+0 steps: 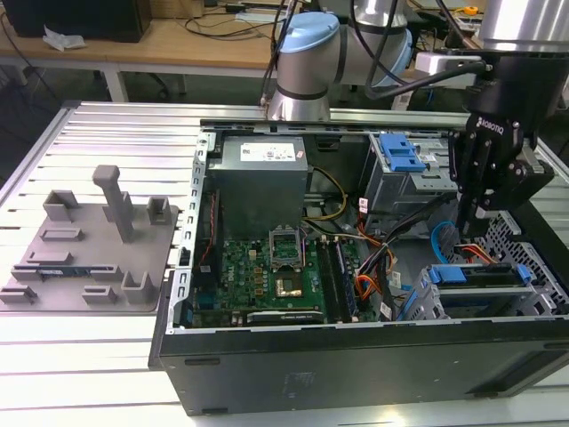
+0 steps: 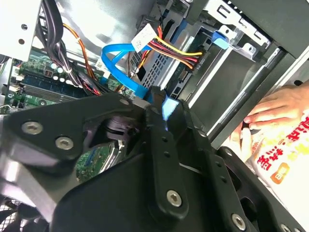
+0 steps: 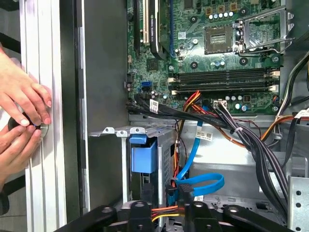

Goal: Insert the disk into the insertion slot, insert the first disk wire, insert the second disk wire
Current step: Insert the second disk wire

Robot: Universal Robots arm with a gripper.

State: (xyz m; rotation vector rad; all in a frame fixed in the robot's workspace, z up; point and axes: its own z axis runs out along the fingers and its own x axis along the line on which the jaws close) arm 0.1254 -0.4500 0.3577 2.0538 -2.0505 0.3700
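The disk's blue carrier sits inside the grey insertion slot at the exterior view's right end of the open computer case. My gripper hangs just above it. In the first wrist view the gripper is closing on the dark connector of a looping blue wire, beside the carrier's blue tab. A red, yellow and black wire bundle passes between the fingers. In the second wrist view the blue wire runs down to the gripper, with the coloured bundle reaching the perforated cage.
The motherboard and power supply fill the case's middle and back. A taller bay with a blue latch stands behind the cage. A grey fixture block lies at the exterior view's left. A person's hands rest on the table rail beside the case.
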